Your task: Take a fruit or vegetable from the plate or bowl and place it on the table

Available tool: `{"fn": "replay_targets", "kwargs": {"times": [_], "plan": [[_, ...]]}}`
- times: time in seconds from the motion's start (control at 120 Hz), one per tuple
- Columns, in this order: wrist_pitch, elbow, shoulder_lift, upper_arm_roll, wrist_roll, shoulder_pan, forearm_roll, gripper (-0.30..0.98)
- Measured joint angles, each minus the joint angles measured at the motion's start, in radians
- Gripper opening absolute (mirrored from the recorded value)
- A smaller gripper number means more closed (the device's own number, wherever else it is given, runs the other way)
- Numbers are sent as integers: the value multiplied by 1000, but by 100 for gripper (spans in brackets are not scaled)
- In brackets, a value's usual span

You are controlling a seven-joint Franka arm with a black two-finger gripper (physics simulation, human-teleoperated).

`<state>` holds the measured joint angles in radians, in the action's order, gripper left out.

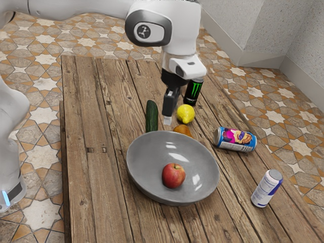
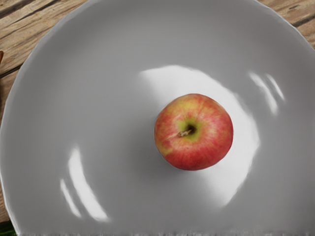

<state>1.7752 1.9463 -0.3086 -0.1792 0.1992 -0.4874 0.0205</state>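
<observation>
Apple [image 1: 173, 175] sits down in the grey bowl [image 1: 147, 164], stem facing up toward the hand's camera, and there's the gripper [image 1: 167, 121], hanging higher, well apart from the fruit! Wide or narrow? Can't tell from here. Beyond the bowl lies a lemon [image 1: 186, 114].

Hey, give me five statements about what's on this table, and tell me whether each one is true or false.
1. The apple is inside the gray bowl. True.
2. The cucumber is in the bowl. False: it lies on the table.
3. The lemon is outside the bowl. True.
4. The pink-and-blue can stands upright. False: it lies on its side.
5. The claw is holding the apple. False: the apple rests in the bowl, ungrasped.
</observation>
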Motion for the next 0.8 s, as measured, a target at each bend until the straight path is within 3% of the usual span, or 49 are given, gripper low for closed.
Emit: {"fn": "replay_targets", "kwargs": {"times": [0.133,0.458,0.8], "plan": [[20,37,2,18,2,-1,-2,69],[37,-104,242,37,4,2,-1,69],[147,-24,226,32,6,-17,10,69]]}}
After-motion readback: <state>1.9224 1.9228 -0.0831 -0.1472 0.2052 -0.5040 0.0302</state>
